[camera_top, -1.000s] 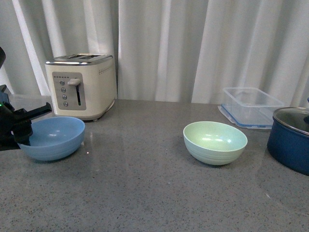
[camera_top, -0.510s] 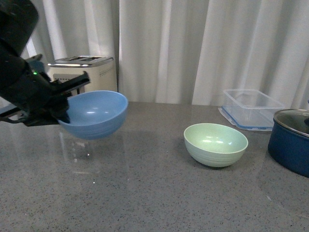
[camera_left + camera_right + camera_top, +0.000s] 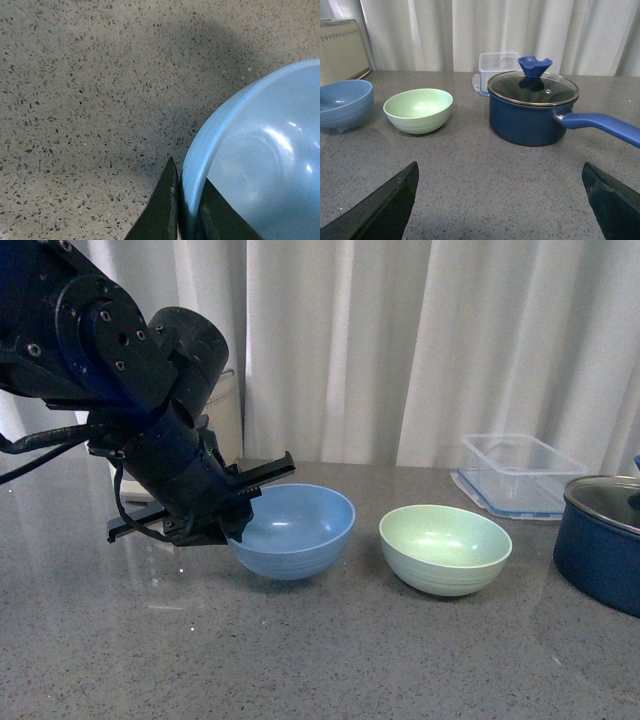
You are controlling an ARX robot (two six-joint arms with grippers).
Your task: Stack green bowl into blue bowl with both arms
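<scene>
While apart, blue bowl (image 3: 297,531), green bowl (image 3: 445,549)

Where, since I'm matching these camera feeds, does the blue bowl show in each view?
Front view: the blue bowl is left of centre, rim pinched by the left gripper, the green bowl beside it.
Left wrist view: close up, cut off at the frame edge, rim between the fingers.
Right wrist view: at the frame edge, beyond the green bowl from the navy pot.
Shared landmark: the speckled grey countertop, in all three.
</scene>
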